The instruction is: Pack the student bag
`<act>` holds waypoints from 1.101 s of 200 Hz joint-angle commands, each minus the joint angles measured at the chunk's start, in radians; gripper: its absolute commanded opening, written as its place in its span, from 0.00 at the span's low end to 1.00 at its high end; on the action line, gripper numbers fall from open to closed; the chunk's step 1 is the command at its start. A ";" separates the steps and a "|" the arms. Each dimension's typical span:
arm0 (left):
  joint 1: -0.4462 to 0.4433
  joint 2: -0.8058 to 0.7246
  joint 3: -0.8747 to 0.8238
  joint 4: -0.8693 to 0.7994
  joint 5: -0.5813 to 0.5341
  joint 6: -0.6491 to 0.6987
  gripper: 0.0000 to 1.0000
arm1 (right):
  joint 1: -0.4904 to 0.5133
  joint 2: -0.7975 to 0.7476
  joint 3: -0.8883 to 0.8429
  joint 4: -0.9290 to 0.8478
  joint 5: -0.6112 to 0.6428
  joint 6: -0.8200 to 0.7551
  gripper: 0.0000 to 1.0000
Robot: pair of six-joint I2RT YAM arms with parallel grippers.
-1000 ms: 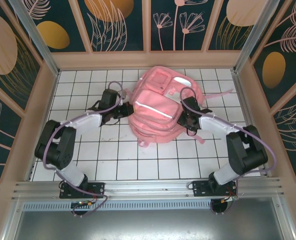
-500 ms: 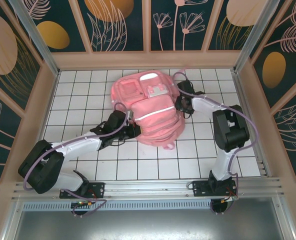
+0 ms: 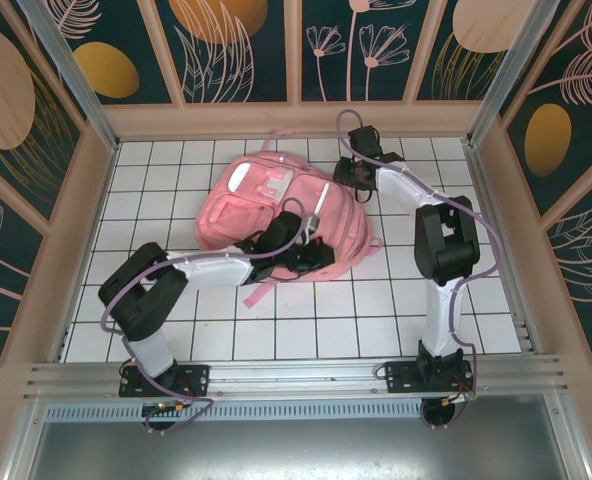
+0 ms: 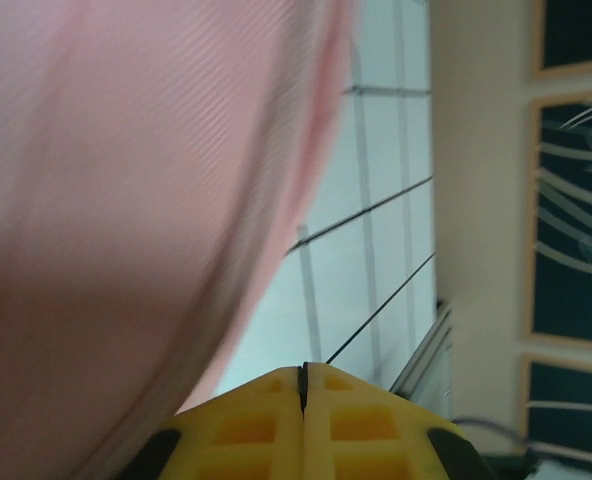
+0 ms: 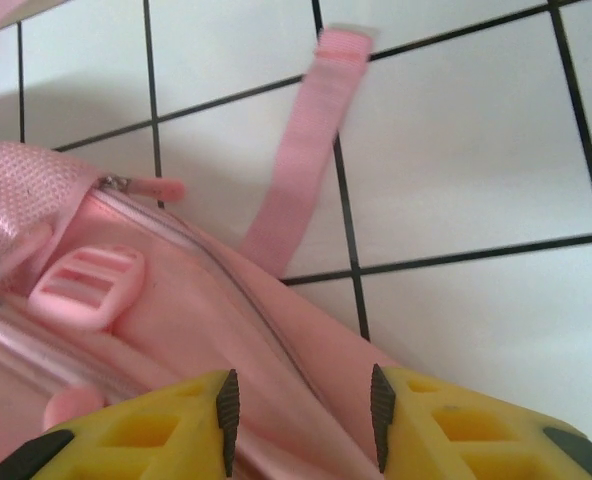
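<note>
Both arms (image 3: 206,268) have white link shells joined by chunky black joint housings, with a lilac cable (image 3: 465,214) looping along each. Yellow fingers (image 5: 146,425) show recessed square pockets and dark inner pads. Black bases (image 3: 426,375) sit bolted to an aluminium rail (image 3: 296,378).

White tiled table (image 3: 456,300) with dark grid lines carried the student bag (image 3: 266,200), lying flat between both grippers: left gripper (image 3: 321,258) at its near edge, right gripper (image 3: 348,175) at its far right side. Loose pink strap (image 5: 306,150) lay on tiles ahead of the right gripper.
</note>
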 commanded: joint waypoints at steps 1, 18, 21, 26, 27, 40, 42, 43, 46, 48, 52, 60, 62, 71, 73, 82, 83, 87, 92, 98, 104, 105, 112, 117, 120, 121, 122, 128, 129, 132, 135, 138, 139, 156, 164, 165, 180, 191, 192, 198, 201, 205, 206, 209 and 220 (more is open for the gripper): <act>0.010 0.078 0.130 0.098 -0.024 -0.045 0.00 | -0.032 -0.119 -0.040 -0.058 -0.004 0.003 0.43; 0.010 0.141 0.217 0.062 -0.024 -0.030 0.00 | -0.057 -0.200 -0.111 -0.040 -0.004 0.026 0.42; 0.011 0.149 0.232 0.055 -0.024 -0.027 0.00 | -0.060 -0.215 -0.125 -0.039 -0.002 0.031 0.43; 0.011 0.159 0.251 0.044 -0.023 -0.021 0.01 | -0.064 -0.239 -0.147 -0.037 0.002 0.038 0.43; 0.010 0.161 0.255 0.042 -0.023 -0.019 0.02 | -0.063 -0.243 -0.151 -0.037 0.002 0.039 0.43; 0.011 0.155 0.282 0.011 -0.035 0.000 0.13 | -0.067 -0.311 -0.214 -0.026 0.011 0.056 0.42; 0.010 0.152 0.283 0.006 -0.039 0.004 0.15 | -0.066 -0.321 -0.225 -0.024 0.013 0.059 0.43; 0.010 0.150 0.284 0.004 -0.042 0.007 0.17 | -0.067 -0.326 -0.230 -0.023 0.013 0.060 0.42; 0.011 0.143 0.286 -0.008 -0.048 0.014 0.21 | -0.066 -0.342 -0.246 -0.020 0.013 0.066 0.43; 0.012 0.137 0.286 -0.017 -0.056 0.020 0.23 | -0.066 -0.354 -0.256 -0.018 0.014 0.070 0.43; 0.013 0.125 0.287 -0.038 -0.070 0.034 0.27 | -0.067 -0.376 -0.278 -0.014 0.014 0.077 0.42; 0.016 0.099 0.290 -0.083 -0.107 0.054 0.36 | -0.067 -0.419 -0.327 -0.001 0.014 0.094 0.43; 0.017 0.092 0.290 -0.094 -0.114 0.061 0.38 | -0.067 -0.429 -0.339 0.003 0.014 0.099 0.43; 0.026 0.061 0.284 -0.138 -0.140 0.081 0.46 | -0.067 -0.476 -0.390 0.015 0.011 0.123 0.43; 0.028 0.054 0.282 -0.146 -0.145 0.084 0.47 | -0.067 -0.488 -0.401 0.019 0.009 0.127 0.43; 0.040 0.019 0.267 -0.178 -0.164 0.095 0.51 | -0.066 -0.529 -0.445 0.033 -0.005 0.148 0.43; 0.041 0.015 0.265 -0.181 -0.166 0.097 0.51 | -0.064 -0.537 -0.458 0.038 -0.009 0.153 0.43; 0.047 -0.001 0.255 -0.192 -0.173 0.102 0.53 | -0.063 -0.557 -0.480 0.045 -0.017 0.164 0.43; 0.055 -0.024 0.239 -0.205 -0.180 0.106 0.56 | -0.059 -0.583 -0.506 0.054 -0.025 0.177 0.43; 0.067 -0.053 0.218 -0.218 -0.193 0.111 0.61 | -0.052 -0.615 -0.529 0.063 -0.031 0.194 0.43; 0.077 -0.089 0.194 -0.232 -0.206 0.116 0.66 | -0.042 -0.640 -0.556 0.069 -0.035 0.207 0.43; 0.079 -0.096 0.190 -0.234 -0.209 0.117 0.66 | -0.040 -0.643 -0.559 0.071 -0.035 0.209 0.43; 0.095 -0.134 0.159 -0.250 -0.225 0.121 0.70 | -0.026 -0.670 -0.585 0.073 -0.033 0.223 0.43; 0.106 -0.159 0.136 -0.262 -0.234 0.123 0.74 | -0.013 -0.686 -0.601 0.074 -0.028 0.235 0.43; 0.112 -0.176 0.122 -0.270 -0.240 0.123 0.77 | -0.004 -0.694 -0.610 0.075 -0.026 0.242 0.43; 0.115 -0.181 0.117 -0.273 -0.242 0.124 0.78 | -0.002 -0.697 -0.613 0.075 -0.025 0.244 0.43; 0.119 -0.186 0.112 -0.277 -0.244 0.123 0.79 | 0.001 -0.700 -0.615 0.075 -0.024 0.247 0.43; 0.136 -0.219 0.080 -0.287 -0.253 0.125 0.80 | 0.021 -0.716 -0.634 0.079 -0.022 0.262 0.43; 0.139 -0.225 0.074 -0.288 -0.254 0.126 0.80 | 0.024 -0.718 -0.636 0.080 -0.022 0.264 0.43; 0.148 -0.238 0.061 -0.292 -0.255 0.126 0.80 | 0.035 -0.725 -0.644 0.082 -0.021 0.273 0.43; 0.156 -0.256 0.041 -0.296 -0.258 0.126 0.80 | 0.046 -0.732 -0.653 0.084 -0.019 0.281 0.43; 0.165 -0.273 0.025 -0.302 -0.262 0.124 0.82 | 0.059 -0.737 -0.660 0.086 -0.016 0.289 0.43; 0.169 -0.276 0.019 -0.304 -0.264 0.123 0.82 | 0.063 -0.739 -0.663 0.086 -0.015 0.291 0.43; 0.218 -0.375 -0.075 -0.344 -0.293 0.120 0.85 | 0.139 -0.760 -0.700 0.099 0.000 0.333 0.43; 0.236 -0.415 -0.107 -0.374 -0.308 0.122 0.86 | 0.177 -0.764 -0.715 0.101 0.012 0.355 0.43; 0.239 -0.420 -0.110 -0.379 -0.310 0.122 0.86 | 0.181 -0.765 -0.716 0.101 0.013 0.357 0.43; 0.271 -0.491 -0.159 -0.445 -0.345 0.128 0.86 | 0.252 -0.769 -0.746 0.128 0.014 0.398 0.43; 0.293 -0.534 -0.187 -0.502 -0.383 0.130 0.84 | 0.305 -0.764 -0.766 0.153 0.033 0.419 0.43; 0.295 -0.538 -0.189 -0.507 -0.387 0.131 0.84 | 0.311 -0.764 -0.768 0.155 0.035 0.420 0.43; 0.310 -0.559 -0.204 -0.530 -0.409 0.133 0.82 | 0.341 -0.760 -0.774 0.168 0.044 0.428 0.43; 0.317 -0.569 -0.212 -0.539 -0.417 0.134 0.81 | 0.358 -0.757 -0.777 0.175 0.050 0.432 0.43; 0.326 -0.579 -0.225 -0.553 -0.426 0.136 0.81 | 0.381 -0.753 -0.780 0.182 0.058 0.436 0.43; 0.328 -0.582 -0.227 -0.555 -0.428 0.136 0.80 | 0.385 -0.752 -0.781 0.186 0.060 0.436 0.43; 0.336 -0.589 -0.238 -0.562 -0.433 0.136 0.80 | 0.403 -0.750 -0.784 0.192 0.068 0.441 0.42; 0.364 -0.614 -0.274 -0.584 -0.440 0.124 0.78 | 0.466 -0.740 -0.797 0.229 0.089 0.445 0.42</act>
